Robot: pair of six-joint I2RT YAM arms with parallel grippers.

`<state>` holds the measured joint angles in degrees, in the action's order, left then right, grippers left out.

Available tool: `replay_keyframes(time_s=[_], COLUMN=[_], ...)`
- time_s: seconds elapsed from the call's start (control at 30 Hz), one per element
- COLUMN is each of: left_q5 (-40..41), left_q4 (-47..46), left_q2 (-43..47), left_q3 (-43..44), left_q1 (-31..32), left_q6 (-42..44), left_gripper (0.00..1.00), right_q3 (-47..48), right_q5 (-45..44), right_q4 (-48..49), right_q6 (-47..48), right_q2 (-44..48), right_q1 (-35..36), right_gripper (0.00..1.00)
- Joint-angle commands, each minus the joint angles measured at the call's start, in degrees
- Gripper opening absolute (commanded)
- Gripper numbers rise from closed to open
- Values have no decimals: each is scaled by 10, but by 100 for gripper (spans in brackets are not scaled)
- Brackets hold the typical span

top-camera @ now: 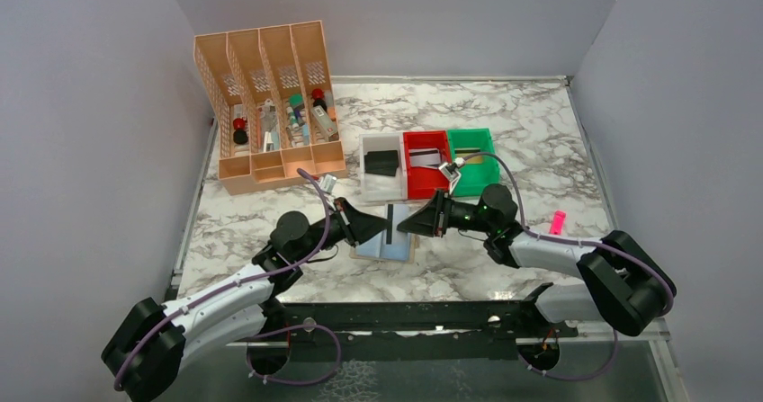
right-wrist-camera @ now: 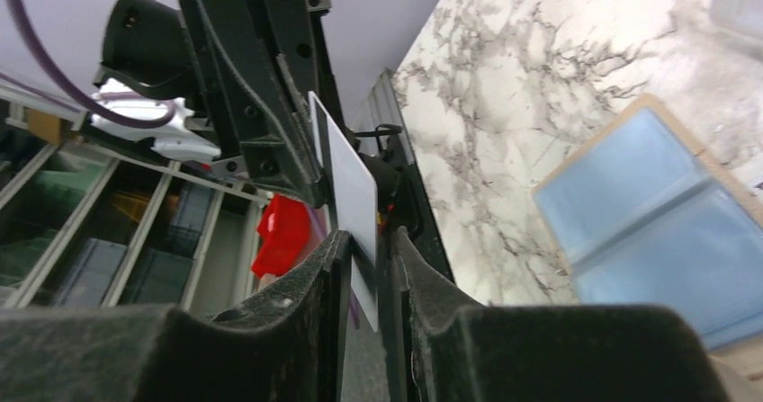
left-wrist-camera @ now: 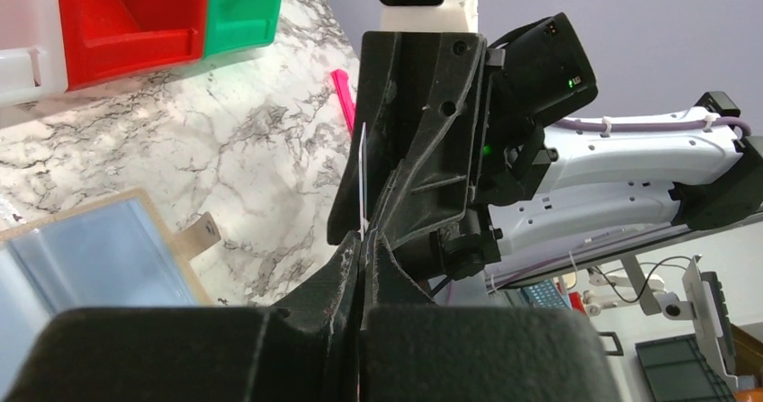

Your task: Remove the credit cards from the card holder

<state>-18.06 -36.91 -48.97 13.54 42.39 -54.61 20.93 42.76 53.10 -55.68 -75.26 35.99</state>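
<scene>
Clamps a pale grey credit card (left-wrist-camera: pixel 363 173) in the left gripper (left-wrist-camera: pixel 363 247), fingers pressed together on its thin edge with no gap showing. Meets the right gripper (right-wrist-camera: pixel 367 236) tip to tip, directly above the card holder (top-camera: pixel 394 249). Straddles the same card from the opposite side with the right fingers (right-wrist-camera: pixel 315 276), parted only narrowly, with a dark sliver beside one of them and the card's face tilted in the slot, so no firm pinch there. Holds the card on edge in the air, clear of the card holder. Beneath the two tips, open and flat on the marble tabletop (top-camera: pixel 540 132): the card holder itself, tan rim, pale blue-grey lining up, small tab (left-wrist-camera: pixel 198 236) jutting from one edge. Just beyond the card holder, side by side: a white bin (top-camera: pixel 382 189) with a flat black piece (top-camera: pixel 382 162) inside, a red bin (top-camera: pixel 423 184), a green bin (top-camera: pixel 477 141). Beyond the card holder on the left arm's side, well apart: a tall orange desk organiser (top-camera: pixel 270 87). Well apart from the card holder on the right arm's side: a pink marker (top-camera: pixel 557 222) lying on the marble.
</scene>
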Motion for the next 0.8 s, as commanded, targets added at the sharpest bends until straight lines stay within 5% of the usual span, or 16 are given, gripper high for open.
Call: replay_keyframes(time_s=[0.0,0.37,0.6,0.77], left_q5=[-17,12,25,33], left_q4=[-35,-36,-34,13], left_q2=[0,9,3,2], left_q3=[-10,-29,-43,-29], left_q1=[-1,-2,-2,-2], left_q6=[-10,-20,-18,4], left_gripper=[0,0,42,62], right_q3=[1,-16,-25,-13], right_q5=[37,28,12,-30], right_q4=[52,34,11,-96], right_q6=[-15,-19,-9,48], right_q2=[3,29,34,65], right_q1=[-1,-1,-2,-2], right_gripper=[25,1,1,1])
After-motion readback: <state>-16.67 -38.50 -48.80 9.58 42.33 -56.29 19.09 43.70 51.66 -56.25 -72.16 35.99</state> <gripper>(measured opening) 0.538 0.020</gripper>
